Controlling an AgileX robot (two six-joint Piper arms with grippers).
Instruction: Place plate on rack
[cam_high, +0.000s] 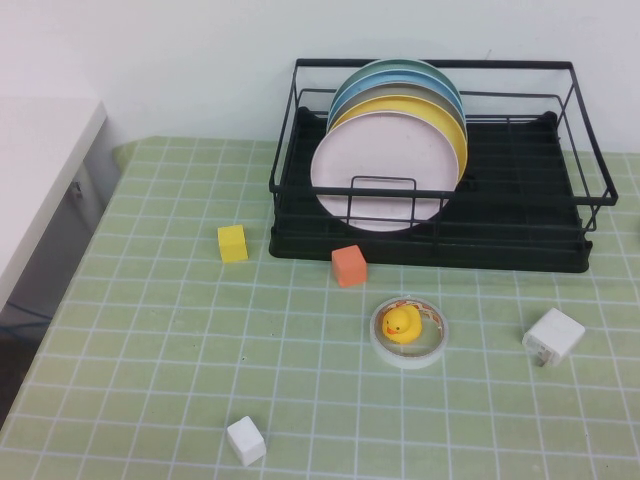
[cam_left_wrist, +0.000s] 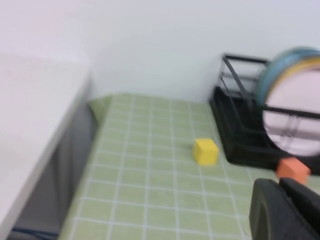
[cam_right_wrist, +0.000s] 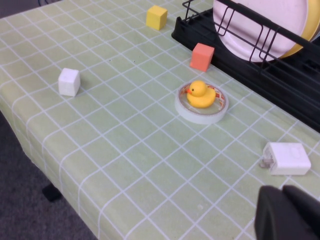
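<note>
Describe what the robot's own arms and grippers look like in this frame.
Little shows. The left gripper and the right gripper each appear only in their own wrist view, at the picture's edge, as dark, matte black rounded shapes. No cables or markings are visible. Neither arm appears in the high view.

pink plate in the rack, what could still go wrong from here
The pink plate stands upright at the front of the rack, leaning on the yellow plate; a knock could tip it forward. The orange cube sits close beside the rack front. The left gripper and right gripper show only in their wrist views.
</note>
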